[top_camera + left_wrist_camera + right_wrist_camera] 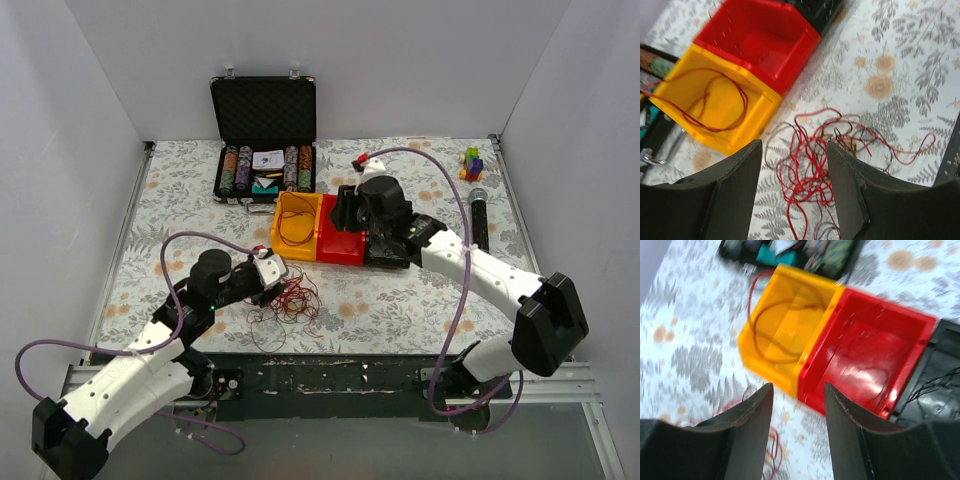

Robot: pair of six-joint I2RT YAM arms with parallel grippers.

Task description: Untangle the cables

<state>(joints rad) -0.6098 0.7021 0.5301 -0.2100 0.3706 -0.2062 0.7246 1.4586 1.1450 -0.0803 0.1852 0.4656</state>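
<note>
The cables point(290, 300) lie as a loose nest of thin red and dark wires on the floral cloth near the front; they also show in the left wrist view point(812, 165). My left gripper point(272, 280) is open and empty, with its jaws either side of the nest's left part well above it point(795, 145). One orange-brown cable point(294, 228) lies looped in the yellow bin point(312, 252). My right gripper point(345, 212) is open and empty above the front edge of the red bin point(840, 370), its jaws apart point(798, 386).
Yellow, red and black bins stand in a row mid-table; the black bin point(935, 395) holds thin dark wires. An open black case point(265, 110) of poker chips is at the back. A microphone point(479, 215) and small coloured blocks point(472, 162) are at the right.
</note>
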